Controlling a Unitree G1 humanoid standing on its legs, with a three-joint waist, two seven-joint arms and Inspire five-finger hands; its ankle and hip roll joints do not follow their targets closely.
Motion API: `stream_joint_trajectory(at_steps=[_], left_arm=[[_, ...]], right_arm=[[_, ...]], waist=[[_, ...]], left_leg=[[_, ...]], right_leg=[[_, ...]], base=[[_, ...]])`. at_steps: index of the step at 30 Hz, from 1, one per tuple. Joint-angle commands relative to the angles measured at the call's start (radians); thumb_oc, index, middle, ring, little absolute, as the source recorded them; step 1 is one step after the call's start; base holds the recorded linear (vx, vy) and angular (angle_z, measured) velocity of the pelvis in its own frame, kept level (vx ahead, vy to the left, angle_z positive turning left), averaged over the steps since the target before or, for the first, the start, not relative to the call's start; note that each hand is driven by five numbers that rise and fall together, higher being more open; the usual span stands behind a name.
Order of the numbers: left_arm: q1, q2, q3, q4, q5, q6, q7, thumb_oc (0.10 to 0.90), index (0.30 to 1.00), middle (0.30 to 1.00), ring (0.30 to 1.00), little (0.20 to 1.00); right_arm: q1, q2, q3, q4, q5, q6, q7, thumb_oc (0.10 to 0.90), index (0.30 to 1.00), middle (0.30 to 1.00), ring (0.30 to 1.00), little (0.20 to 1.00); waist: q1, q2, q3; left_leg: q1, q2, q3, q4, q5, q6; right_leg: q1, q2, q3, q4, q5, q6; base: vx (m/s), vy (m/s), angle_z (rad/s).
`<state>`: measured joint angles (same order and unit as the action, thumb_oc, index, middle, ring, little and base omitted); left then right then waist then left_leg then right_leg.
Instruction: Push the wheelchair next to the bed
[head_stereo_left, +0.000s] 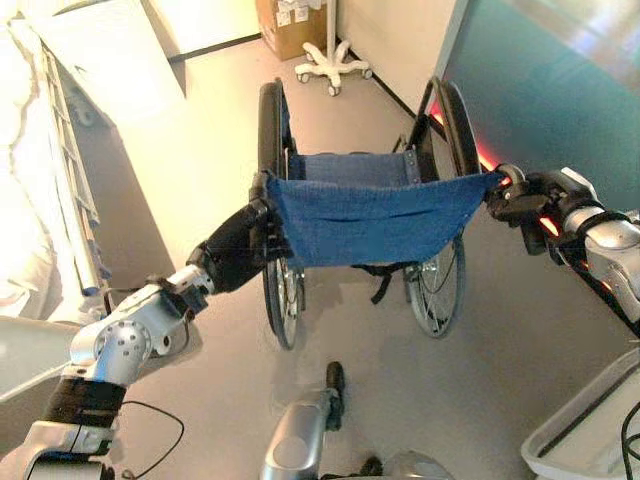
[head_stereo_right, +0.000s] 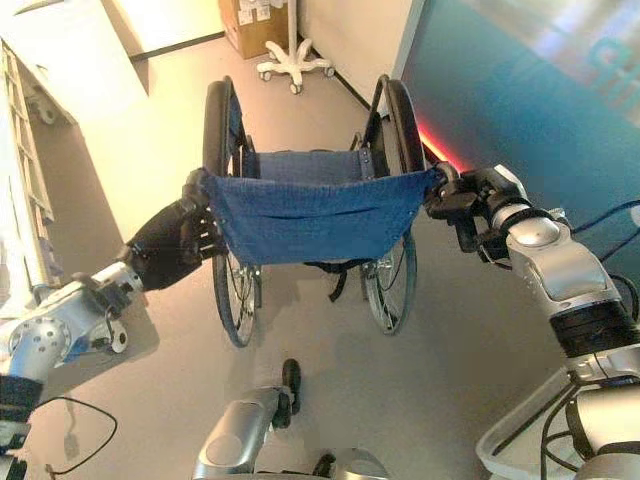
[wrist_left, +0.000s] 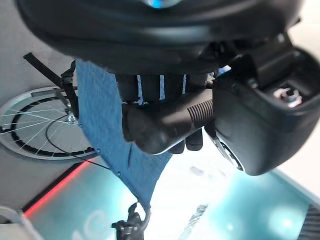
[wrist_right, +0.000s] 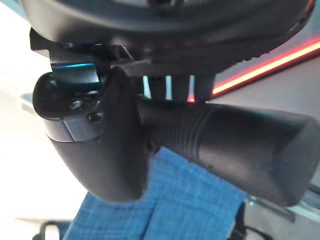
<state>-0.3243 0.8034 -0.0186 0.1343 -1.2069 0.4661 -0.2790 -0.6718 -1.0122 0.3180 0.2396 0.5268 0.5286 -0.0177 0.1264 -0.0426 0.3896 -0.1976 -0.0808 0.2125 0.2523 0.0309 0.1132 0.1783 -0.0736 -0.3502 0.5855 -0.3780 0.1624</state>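
The wheelchair (head_stereo_left: 365, 215) stands right in front of me, seen from behind: blue cloth backrest, blue seat, two big spoked wheels. My left hand (head_stereo_left: 243, 245) is curled round its left push handle (wrist_left: 192, 117), a ribbed black grip. My right hand (head_stereo_left: 520, 200) is curled round the right push handle (wrist_right: 225, 140). The bed (head_stereo_left: 45, 190) runs along the far left, white, with a metal side rail (head_stereo_left: 75, 165). An open strip of floor lies between the wheelchair's left wheel (head_stereo_left: 272, 140) and the bed.
A white rolling stand base (head_stereo_left: 332, 65) and a cardboard box (head_stereo_left: 290, 25) sit ahead beyond the wheelchair. A teal wall (head_stereo_left: 560, 90) with a red strip at its foot runs close along the right. A white tray's corner (head_stereo_left: 590, 430) shows lower right.
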Motion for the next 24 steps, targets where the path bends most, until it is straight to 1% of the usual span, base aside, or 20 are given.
stream_joint_trajectory(at_steps=[1,2,3,4,5,7,8,9,11,12,13,14,15,16,18,19,21,22,23,24], left_arm=[[-0.072,0.134,0.195,-0.070,-0.100,-0.193,-0.062,0.400,0.300,0.300,0.300,0.300],[-0.074,0.135,0.198,-0.070,-0.099,-0.194,-0.059,0.400,0.300,0.300,0.300,0.300],[-0.074,0.140,0.200,-0.066,-0.102,-0.194,-0.063,0.400,0.300,0.300,0.300,0.300],[-0.075,0.159,0.194,-0.065,-0.123,-0.197,-0.059,0.400,0.300,0.300,0.300,0.300],[-0.078,0.166,0.190,-0.062,-0.131,-0.199,-0.058,0.400,0.300,0.300,0.300,0.300],[-0.084,0.176,0.179,-0.058,-0.148,-0.207,-0.055,0.400,0.300,0.300,0.300,0.300],[-0.096,0.171,0.161,-0.046,-0.151,-0.224,-0.056,0.400,0.300,0.300,0.300,0.300],[-0.101,0.162,0.149,-0.041,-0.149,-0.236,-0.056,0.400,0.300,0.300,0.300,0.300],[-0.109,0.145,0.130,-0.041,-0.141,-0.255,-0.054,0.400,0.300,0.300,0.300,0.300],[-0.121,0.134,0.109,-0.053,-0.133,-0.274,-0.041,0.400,0.300,0.300,0.300,0.300],[-0.126,0.130,0.104,-0.057,-0.130,-0.278,-0.030,0.400,0.300,0.300,0.300,0.300],[-0.142,0.133,0.100,-0.061,-0.130,-0.273,-0.022,0.400,0.300,0.300,0.300,0.300],[-0.163,0.136,0.095,-0.060,-0.127,-0.271,-0.009,0.400,0.300,0.300,0.300,0.300],[-0.177,0.137,0.094,-0.062,-0.123,-0.267,0.004,0.400,0.300,0.300,0.300,0.300],[-0.192,0.141,0.097,-0.063,-0.120,-0.251,0.016,0.400,0.300,0.300,0.300,0.300],[-0.190,0.143,0.105,-0.062,-0.115,-0.244,0.011,0.400,0.300,0.300,0.300,0.300],[-0.161,0.140,0.120,-0.080,-0.116,-0.245,0.003,0.400,0.300,0.300,0.300,0.300],[-0.115,0.137,0.144,-0.112,-0.108,-0.244,-0.006,0.400,0.300,0.300,0.300,0.300],[-0.095,0.137,0.155,-0.128,-0.103,-0.243,-0.007,0.400,0.300,0.300,0.300,0.300],[-0.055,0.136,0.172,-0.158,-0.106,-0.246,-0.005,0.400,0.300,0.300,0.300,0.300]], right_arm=[[-0.166,0.046,0.076,-0.081,0.016,-0.239,0.036,0.400,0.300,0.300,0.300,0.300],[-0.169,0.051,0.084,-0.080,0.020,-0.245,0.032,0.400,0.300,0.300,0.300,0.300],[-0.167,0.053,0.084,-0.077,0.018,-0.250,0.034,0.400,0.300,0.300,0.300,0.300],[-0.163,0.053,0.081,-0.080,0.007,-0.249,0.042,0.400,0.300,0.300,0.300,0.300],[-0.161,0.049,0.080,-0.079,0.001,-0.252,0.050,0.400,0.300,0.300,0.300,0.300],[-0.158,0.040,0.076,-0.078,-0.009,-0.258,0.064,0.400,0.300,0.300,0.300,0.300],[-0.169,0.030,0.081,-0.066,-0.015,-0.269,0.073,0.400,0.300,0.300,0.300,0.300],[-0.176,0.027,0.084,-0.057,-0.018,-0.275,0.076,0.400,0.300,0.300,0.300,0.300],[-0.182,0.025,0.086,-0.047,-0.025,-0.286,0.074,0.400,0.300,0.300,0.300,0.300],[-0.184,0.032,0.083,-0.048,-0.038,-0.288,0.060,0.400,0.300,0.300,0.300,0.300],[-0.184,0.035,0.082,-0.052,-0.040,-0.288,0.059,0.400,0.300,0.300,0.300,0.300],[-0.188,0.042,0.078,-0.066,-0.042,-0.272,0.045,0.400,0.300,0.300,0.300,0.300],[-0.191,0.056,0.070,-0.084,-0.045,-0.252,0.036,0.400,0.300,0.300,0.300,0.300],[-0.193,0.065,0.066,-0.094,-0.046,-0.241,0.034,0.400,0.300,0.300,0.300,0.300],[-0.201,0.066,0.063,-0.107,-0.038,-0.221,0.034,0.400,0.300,0.300,0.300,0.300],[-0.211,0.055,0.065,-0.116,-0.022,-0.210,0.038,0.400,0.300,0.300,0.300,0.300],[-0.216,0.039,0.068,-0.121,-0.002,-0.205,0.041,0.400,0.300,0.300,0.300,0.300],[-0.216,0.030,0.068,-0.125,0.005,-0.200,0.047,0.400,0.300,0.300,0.300,0.300],[-0.218,0.024,0.071,-0.128,0.010,-0.196,0.050,0.400,0.300,0.300,0.300,0.300],[-0.229,0.015,0.086,-0.136,0.021,-0.186,0.048,0.400,0.300,0.300,0.300,0.300]], waist=[[0.137,-0.079,-0.250],[0.136,-0.078,-0.249],[0.132,-0.077,-0.249],[0.126,-0.075,-0.250],[0.124,-0.067,-0.253],[0.114,-0.055,-0.246],[0.105,-0.036,-0.237],[0.099,-0.025,-0.232],[0.085,-0.008,-0.219],[0.067,0.003,-0.203],[0.063,0.006,-0.199],[0.054,-0.001,-0.189],[0.048,-0.009,-0.180],[0.046,-0.016,-0.176],[0.046,-0.025,-0.177],[0.050,-0.037,-0.183],[0.059,-0.052,-0.194],[0.064,-0.063,-0.204],[0.067,-0.068,-0.208],[0.070,-0.075,-0.216]], left_leg=[[0.045,-0.070,-0.020,-0.075,-0.064,-0.030],[0.050,-0.076,-0.036,-0.075,-0.063,-0.029],[0.051,-0.080,-0.046,-0.069,-0.063,-0.030],[0.044,-0.085,-0.063,-0.052,-0.063,-0.039],[0.036,-0.081,-0.072,-0.042,-0.059,-0.045],[0.029,-0.078,-0.097,-0.003,-0.071,-0.063],[0.026,-0.068,-0.141,0.037,-0.085,-0.083],[0.031,-0.064,-0.167,0.054,-0.095,-0.091],[0.050,-0.057,-0.208,0.072,-0.119,-0.100],[0.085,-0.046,-0.256,0.080,-0.151,-0.105],[0.095,-0.043,-0.266,0.082,-0.162,-0.106],[0.114,-0.033,-0.286,0.088,-0.195,-0.106],[0.132,-0.016,-0.304,0.096,-0.231,-0.109],[0.141,-0.003,-0.320,0.106,-0.251,-0.116],[0.150,0.027,-0.339,0.118,-0.266,-0.126],[0.153,0.050,-0.346,0.125,-0.272,-0.135],[0.156,0.075,-0.351,0.130,-0.274,-0.145],[0.160,0.097,-0.355,0.131,-0.263,-0.155],[0.162,0.109,-0.353,0.134,-0.253,-0.159],[0.161,0.132,-0.346,0.142,-0.226,-0.168]], right_leg=[[-0.048,0.124,0.070,0.084,0.479,0.069],[-0.062,0.123,0.091,0.095,0.492,0.075],[-0.060,0.114,0.106,0.070,0.478,0.066],[-0.048,0.102,0.124,-0.013,0.435,0.041],[-0.045,0.095,0.126,-0.064,0.413,0.022],[-0.033,0.063,0.116,-0.163,0.324,-0.023],[-0.052,0.029,0.118,-0.274,0.267,-0.058],[-0.071,0.010,0.130,-0.318,0.259,-0.067],[-0.098,-0.015,0.151,-0.359,0.267,-0.065],[-0.160,-0.072,0.199,-0.403,0.335,-0.036],[-0.172,-0.084,0.211,-0.412,0.355,-0.028],[-0.207,-0.123,0.251,-0.440,0.418,-0.005],[-0.228,-0.149,0.282,-0.469,0.463,0.014],[-0.238,-0.158,0.300,-0.475,0.477,0.022],[-0.241,-0.152,0.303,-0.458,0.465,0.032],[-0.229,-0.146,0.287,-0.463,0.446,0.042],[-0.213,-0.133,0.262,-0.469,0.425,0.042],[-0.206,-0.118,0.248,-0.464,0.406,0.032],[-0.203,-0.109,0.241,-0.462,0.396,0.024],[-0.197,-0.092,0.224,-0.461,0.378,0.006]], base=[[0.23,0.012,0.35],[0.19,0.000,0.20],[0.27,-0.011,0.09],[0.25,-0.020,-0.22],[0.26,-0.027,-0.39],[0.21,-0.054,-0.25],[0.23,-0.090,0.20],[0.20,-0.090,0.32],[0.18,-0.133,0.64],[0.22,-0.209,0.86],[0.26,-0.317,0.81],[0.29,-0.362,0.84],[0.36,-0.460,1.12],[0.31,-0.374,1.06],[0.29,-0.335,0.78],[0.32,-0.373,0.66],[0.33,-0.358,0.70],[0.33,-0.335,0.74],[0.34,-0.341,0.79],[0.24,-0.246,0.67]])
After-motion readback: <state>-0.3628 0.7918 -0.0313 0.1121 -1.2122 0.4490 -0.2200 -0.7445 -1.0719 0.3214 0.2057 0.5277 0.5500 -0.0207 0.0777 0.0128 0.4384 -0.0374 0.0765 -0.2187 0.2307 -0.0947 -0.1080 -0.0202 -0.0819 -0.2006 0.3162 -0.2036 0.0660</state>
